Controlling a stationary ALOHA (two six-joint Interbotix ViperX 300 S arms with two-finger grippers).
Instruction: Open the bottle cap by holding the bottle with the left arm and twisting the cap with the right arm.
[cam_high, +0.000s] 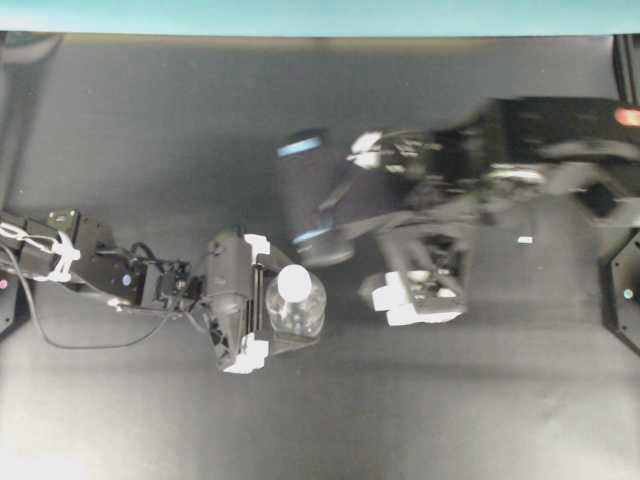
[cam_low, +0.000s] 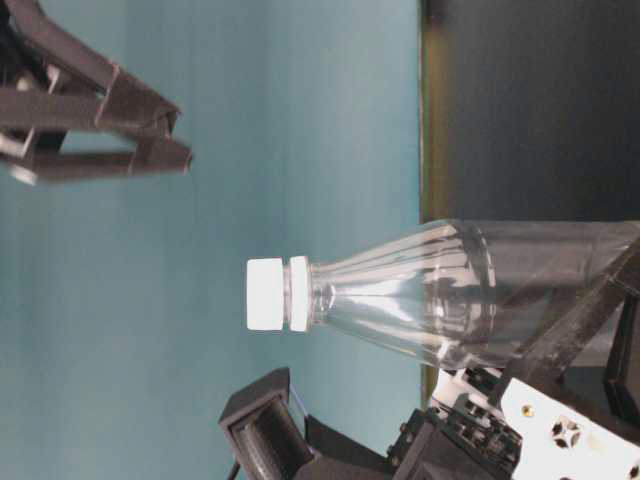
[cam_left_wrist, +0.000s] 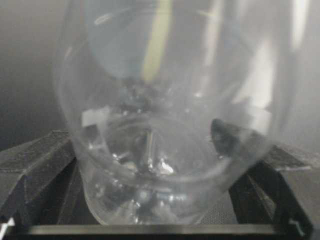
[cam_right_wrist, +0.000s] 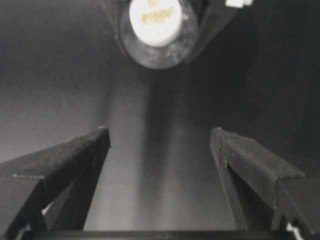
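Bottle (cam_high: 296, 303) stands upright on the dark table (cam_high: 150, 120), cradled between my left gripper's (cam_high: 270, 305) fingers (cam_left_wrist: 35, 165), which flank its clear body at the widest spread; whether they press the wall or merely bracket it, I cannot tell. Bottle cap (cam_right_wrist: 155, 19) sits on top, untouched, at twelve o'clock in my right wrist view. My right gripper (cam_right_wrist: 159, 145) is spread wide, holding nothing, well apart from the cap. Best move, I judge: firm the left hold first, then centre the right jaws over the cap and descend squarely. The side view shows the cap fully seated on the neck; overhead only shows my right arm (cam_high: 470, 190) blurred, off at three o'clock from the bottle.
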